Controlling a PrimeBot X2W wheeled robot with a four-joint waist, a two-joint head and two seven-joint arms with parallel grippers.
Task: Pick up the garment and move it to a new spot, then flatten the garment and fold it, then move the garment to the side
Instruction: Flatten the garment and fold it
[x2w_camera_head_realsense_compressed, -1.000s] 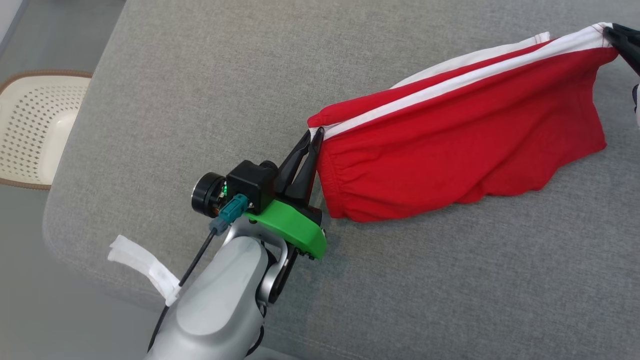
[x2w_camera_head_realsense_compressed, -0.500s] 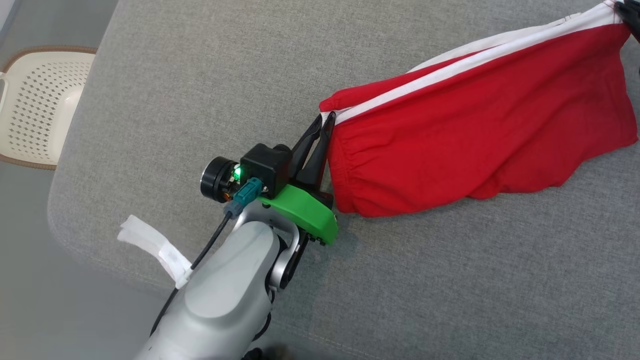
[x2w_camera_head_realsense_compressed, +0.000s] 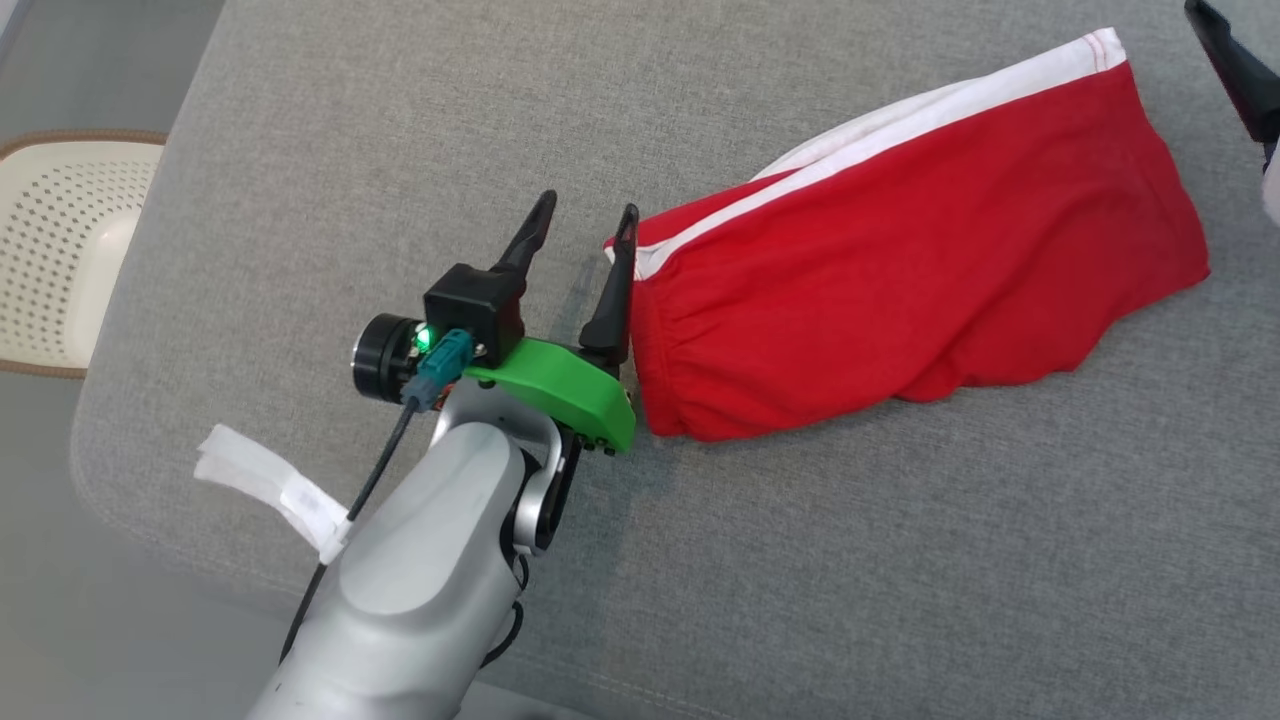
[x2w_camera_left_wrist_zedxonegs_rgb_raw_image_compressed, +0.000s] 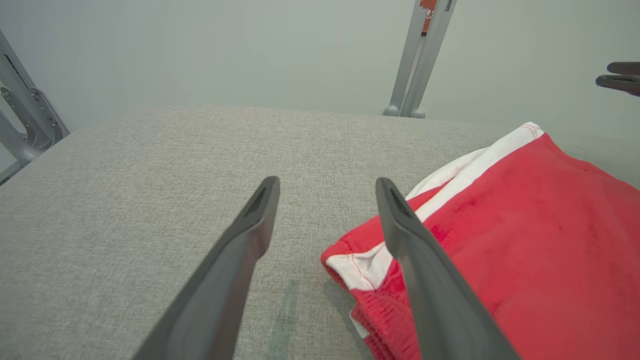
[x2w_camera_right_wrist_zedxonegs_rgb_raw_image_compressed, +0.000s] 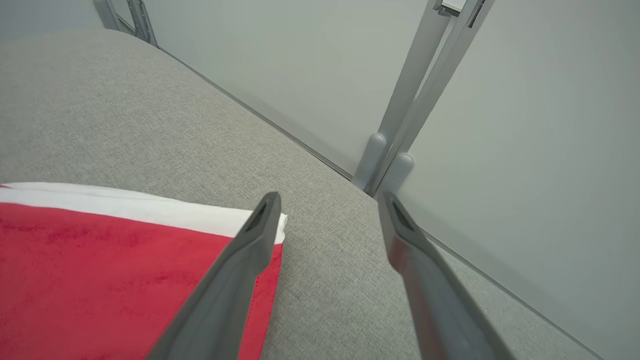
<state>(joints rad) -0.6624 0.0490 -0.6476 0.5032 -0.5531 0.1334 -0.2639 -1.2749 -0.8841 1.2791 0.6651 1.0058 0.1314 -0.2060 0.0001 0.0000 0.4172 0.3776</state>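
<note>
The garment (x2w_camera_head_realsense_compressed: 900, 290), red shorts with a white side stripe, lies slack on the grey cushion (x2w_camera_head_realsense_compressed: 400, 130). My left gripper (x2w_camera_head_realsense_compressed: 585, 208) stands open at the waistband corner, its right finger against the cloth edge and nothing between the jaws. In the left wrist view the left gripper (x2w_camera_left_wrist_zedxonegs_rgb_raw_image_compressed: 327, 181) is open, with the garment (x2w_camera_left_wrist_zedxonegs_rgb_raw_image_compressed: 525, 240) beside and under its right finger. My right gripper (x2w_camera_right_wrist_zedxonegs_rgb_raw_image_compressed: 330, 196) is open just past the far white-hemmed corner of the garment (x2w_camera_right_wrist_zedxonegs_rgb_raw_image_compressed: 100, 270), holding nothing. One of its dark fingers (x2w_camera_head_realsense_compressed: 1235, 65) shows at the head view's top right.
A cream perforated basket (x2w_camera_head_realsense_compressed: 60, 260) sits on the floor beyond the cushion's left edge. Grey metal posts (x2w_camera_left_wrist_zedxonegs_rgb_raw_image_compressed: 425, 55) stand behind the cushion's far edge, against a pale wall. Bare cushion stretches left of and in front of the garment.
Both grippers have opened and let go of the garment's two corners. The cloth, held stretched and lifted before, now lies slack on the cushion. The right gripper has drawn away from its corner.
</note>
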